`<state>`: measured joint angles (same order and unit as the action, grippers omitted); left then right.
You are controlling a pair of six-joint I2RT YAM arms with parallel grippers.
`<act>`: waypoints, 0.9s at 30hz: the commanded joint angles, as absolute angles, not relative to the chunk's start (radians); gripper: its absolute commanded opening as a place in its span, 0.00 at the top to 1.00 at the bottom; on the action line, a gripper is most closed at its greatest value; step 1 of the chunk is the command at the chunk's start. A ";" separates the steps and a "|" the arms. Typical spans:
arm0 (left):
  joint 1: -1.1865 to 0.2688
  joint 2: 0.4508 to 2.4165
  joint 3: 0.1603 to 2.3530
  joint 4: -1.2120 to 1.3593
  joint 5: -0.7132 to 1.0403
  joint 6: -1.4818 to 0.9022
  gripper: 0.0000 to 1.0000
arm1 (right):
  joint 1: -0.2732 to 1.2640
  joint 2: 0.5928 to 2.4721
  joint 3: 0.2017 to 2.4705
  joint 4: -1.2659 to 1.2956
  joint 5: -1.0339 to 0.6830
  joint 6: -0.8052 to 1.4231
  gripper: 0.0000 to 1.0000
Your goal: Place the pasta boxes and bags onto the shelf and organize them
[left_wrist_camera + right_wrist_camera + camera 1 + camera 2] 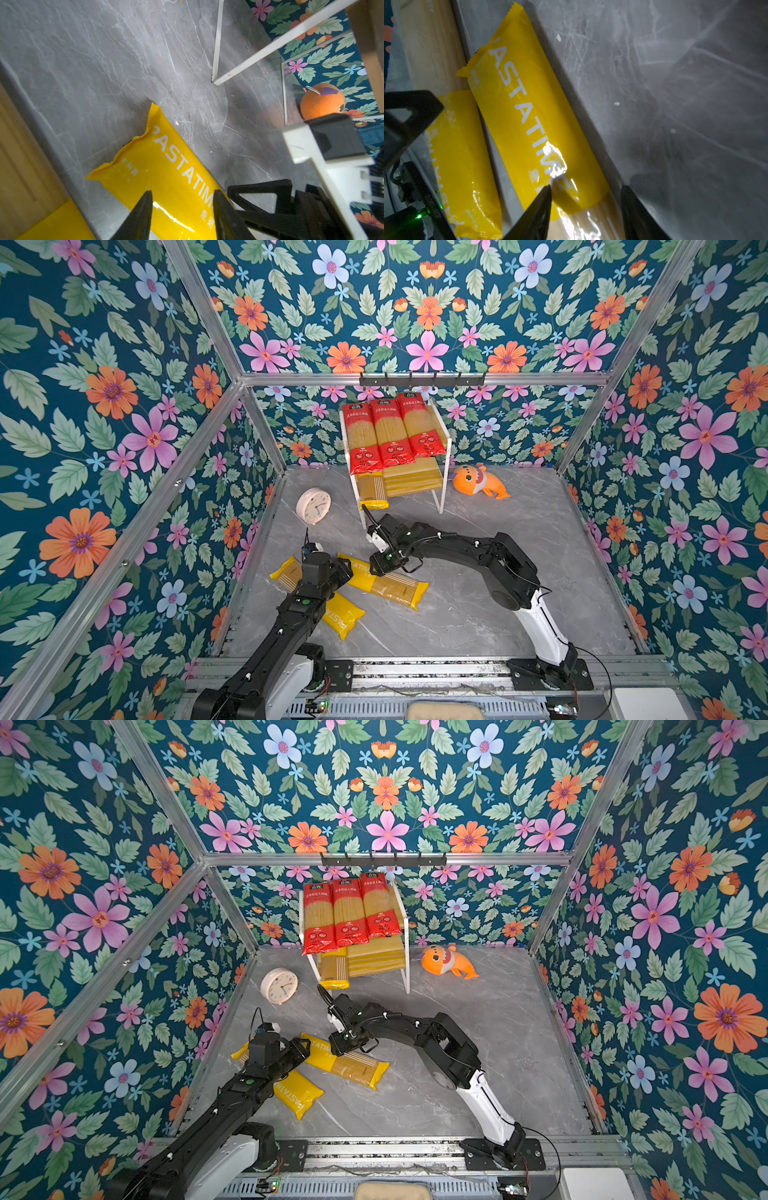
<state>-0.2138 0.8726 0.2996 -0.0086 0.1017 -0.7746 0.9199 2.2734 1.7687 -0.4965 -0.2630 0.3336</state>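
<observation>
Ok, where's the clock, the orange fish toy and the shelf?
round clock (313, 506): in a top view, middle of its face.
orange plush fish (473, 483): in a top view, on its body.
shelf (415, 480): in a top view, bare lower board.

Three red spaghetti packs (391, 433) lie atop the white-framed wooden shelf (415, 481); one yellow spaghetti pack (372, 491) on lower board; two yellow packs (395, 587) on grey table (498, 614).

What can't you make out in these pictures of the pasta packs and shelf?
Left yellow pack: middle hidden by the left arm, both top views.
Shelved yellow pack: far end hidden under red packs, both top views.
Left claw: whether it touches the right yellow pack, unclear in wrist view.
</observation>
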 commanded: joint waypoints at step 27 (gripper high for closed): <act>-0.415 1.172 0.335 0.346 0.228 -0.775 0.49 | 0.677 1.852 1.104 -0.191 -0.238 0.802 0.50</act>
